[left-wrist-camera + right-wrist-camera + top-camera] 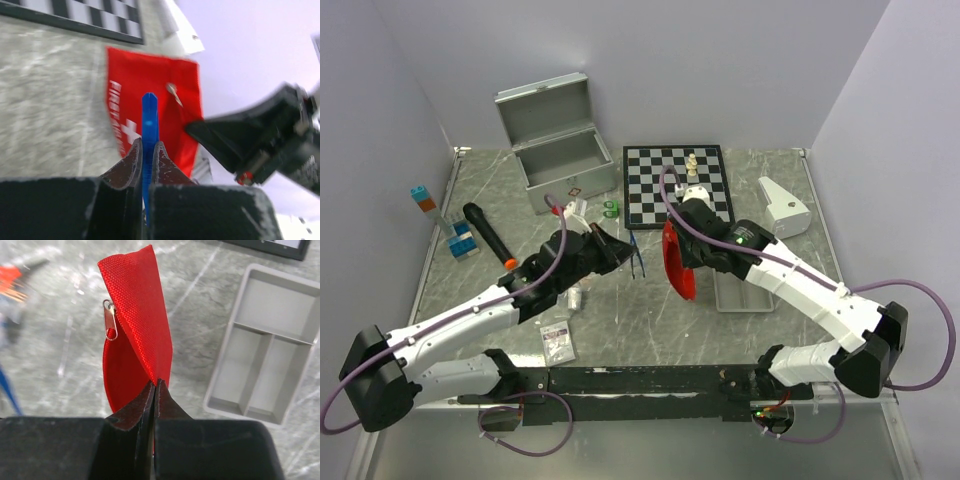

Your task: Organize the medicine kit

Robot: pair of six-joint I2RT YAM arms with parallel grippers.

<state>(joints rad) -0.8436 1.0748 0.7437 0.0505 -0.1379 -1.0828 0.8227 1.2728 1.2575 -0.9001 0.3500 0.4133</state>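
The silver metal case (560, 165) stands at the back left with its lid up. My right gripper (682, 258) is shut on an edge of the red pouch (677, 265) and holds it upright above the table. In the right wrist view the pouch (140, 315) hangs open from the gripper (155, 385), and its zip pull (110, 320) dangles. My left gripper (620, 250) is shut on blue tweezers (636, 256). In the left wrist view the tweezers (149, 120) stick out of the gripper (147, 150) towards the pouch (165, 95) with its white cross.
A chessboard (677, 195) with a pale piece (692, 163) lies at the back middle. A grey tray (740, 288) lies right of the pouch, also in the right wrist view (270, 345). A white object (783, 205), a black torch (485, 230), blue blocks (462, 242) and a packet (558, 342) lie around.
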